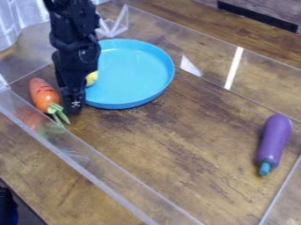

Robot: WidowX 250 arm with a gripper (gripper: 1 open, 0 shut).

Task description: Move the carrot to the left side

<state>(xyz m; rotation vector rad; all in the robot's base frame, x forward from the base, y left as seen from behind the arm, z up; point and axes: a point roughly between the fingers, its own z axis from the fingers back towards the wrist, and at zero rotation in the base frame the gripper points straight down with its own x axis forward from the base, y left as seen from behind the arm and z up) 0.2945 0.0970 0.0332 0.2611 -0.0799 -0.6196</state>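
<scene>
Even bright light; white glare streaks on clear walls; soft, low-resolution picture.
</scene>
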